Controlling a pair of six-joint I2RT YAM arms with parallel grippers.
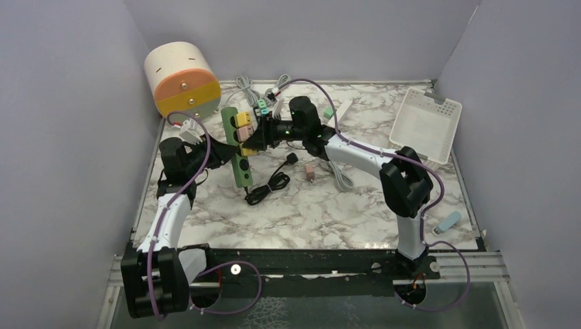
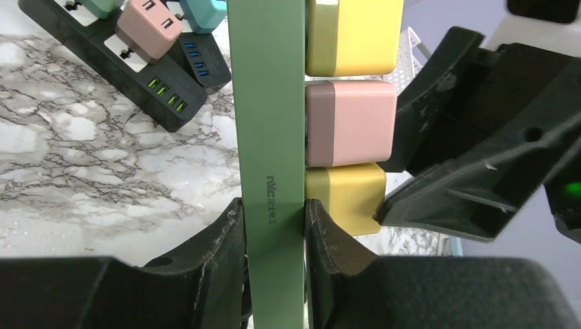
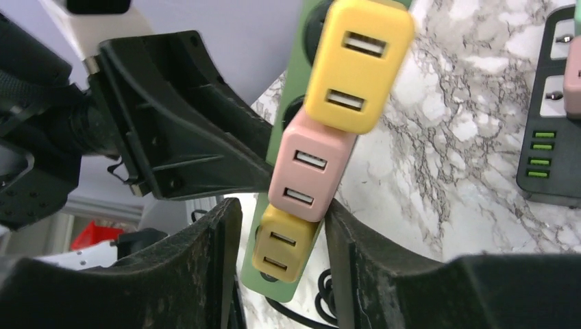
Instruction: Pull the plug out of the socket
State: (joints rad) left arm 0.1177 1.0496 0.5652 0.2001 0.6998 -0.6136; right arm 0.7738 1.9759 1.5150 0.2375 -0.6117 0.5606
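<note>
A green power strip (image 1: 241,168) is held off the table. My left gripper (image 2: 274,226) is shut on its broad faces (image 2: 268,123); in the top view that gripper (image 1: 227,152) is at the strip's left. Three plugs sit in the strip: a yellow one (image 3: 356,65), a pink one (image 3: 308,168) and a smaller yellow one (image 3: 282,243). My right gripper (image 3: 282,236) is open, its fingers either side of the smaller yellow plug with a gap on each side. The right gripper's fingers (image 2: 473,171) also show in the left wrist view beside the lowest plug (image 2: 346,195).
A black power strip (image 2: 137,75) with pink and teal plugs lies behind on the marble. A coiled black cable (image 1: 270,181) and a loose pink plug (image 1: 310,171) lie near the middle. A cream-and-orange cylinder (image 1: 181,79) stands back left, a white basket (image 1: 425,123) back right.
</note>
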